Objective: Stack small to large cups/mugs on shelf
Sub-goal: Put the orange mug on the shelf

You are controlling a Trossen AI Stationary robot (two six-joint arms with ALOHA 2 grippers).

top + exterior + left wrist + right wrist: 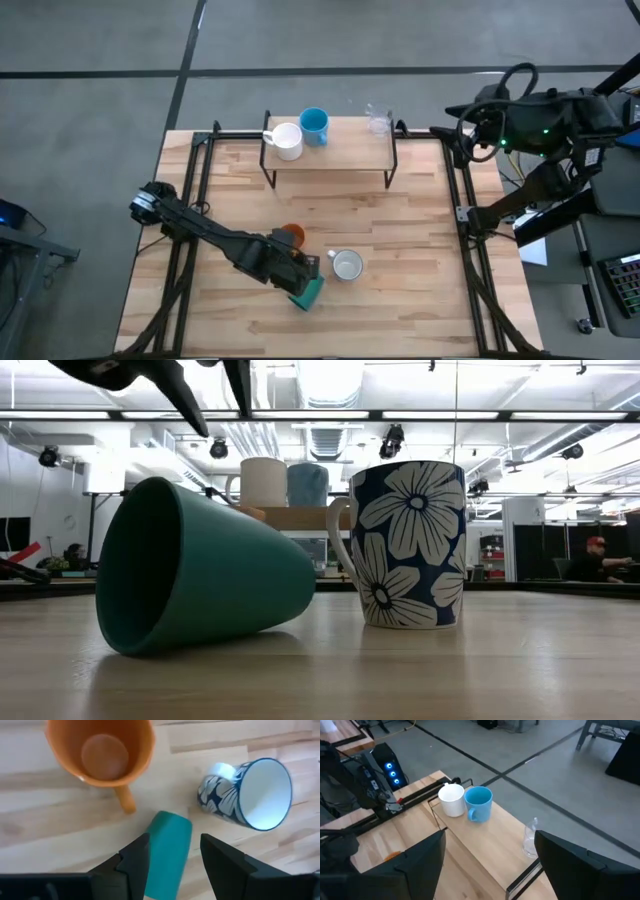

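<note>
The left hand (172,857) hangs over the dark green cup (167,852), which lies tipped on its side on the table (420,300), near the front edge. Its fingers (135,862) are spread to either side of the cup's body and do not appear to touch it. To take the cup well, the hand should probably come lower and square itself to the cup's sloping wall, then press evenly, since a tapered body lying loose may roll or squirt out of a crooked grip. The cup will also need turning upright before it goes to the shelf (345,155).

The right hand (490,857) waits raised off the table's far right corner, fingers wide apart and holding nothing.

Six vessels show in all. Three stand on the shelf: a white mug (287,140), a light blue mug (314,126) close beside it, and a clear glass (378,122) well apart at the other end. Three are on the table: the green cup, an orange mug (100,752) and a blue flowered mug (410,545) with a white inside, both upright.
</note>
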